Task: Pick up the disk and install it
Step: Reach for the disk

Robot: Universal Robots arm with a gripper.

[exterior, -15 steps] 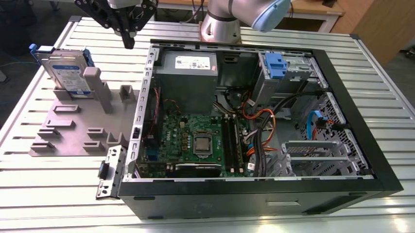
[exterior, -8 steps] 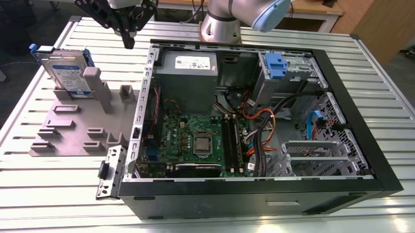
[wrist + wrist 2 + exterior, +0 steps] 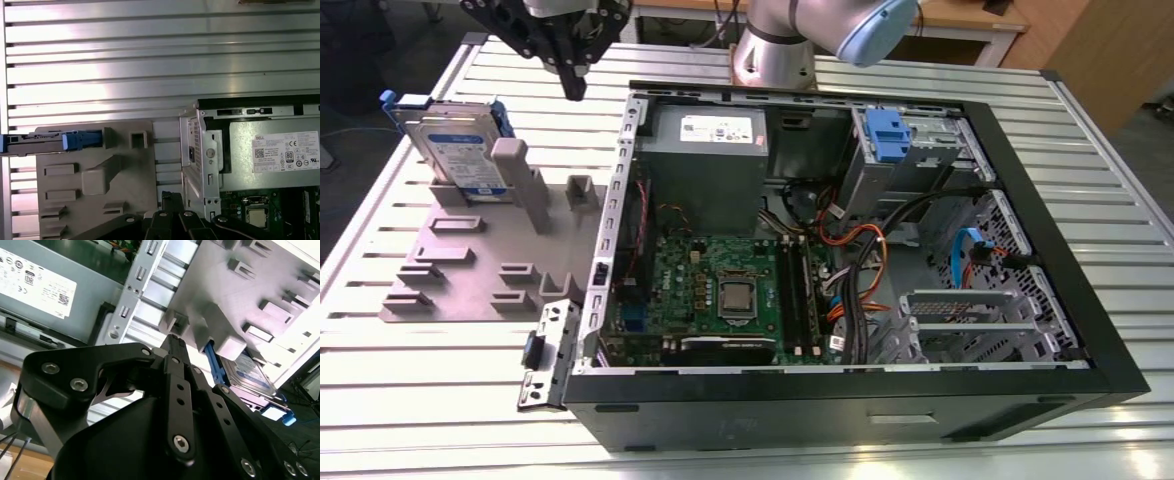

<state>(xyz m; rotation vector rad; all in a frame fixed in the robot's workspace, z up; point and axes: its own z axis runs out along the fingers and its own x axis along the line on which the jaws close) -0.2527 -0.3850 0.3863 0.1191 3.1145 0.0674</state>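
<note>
The disk [image 3: 458,150], silver with a white-and-blue label and a blue frame, stands on edge in a slot at the far end of a grey holder plate [image 3: 467,265], at the exterior view's left. My gripper [image 3: 574,92] hangs above the table between the holder and the open computer case [image 3: 607,250], to the right of the disk and apart from it. Its black fingers meet at the tips with nothing between them. In the second wrist view the gripper [image 3: 172,340] points toward the holder, with the disk [image 3: 250,372] beyond. The first wrist view shows the disk [image 3: 50,141] edge-on.
The open case holds a grey power-supply box [image 3: 707,140], a motherboard [image 3: 720,285], loose cables [image 3: 854,250], a blue latch [image 3: 886,135] and a metal drive cage [image 3: 981,320]. The arm's base [image 3: 774,55] stands behind the case. The slatted metal table [image 3: 427,370] lies all around.
</note>
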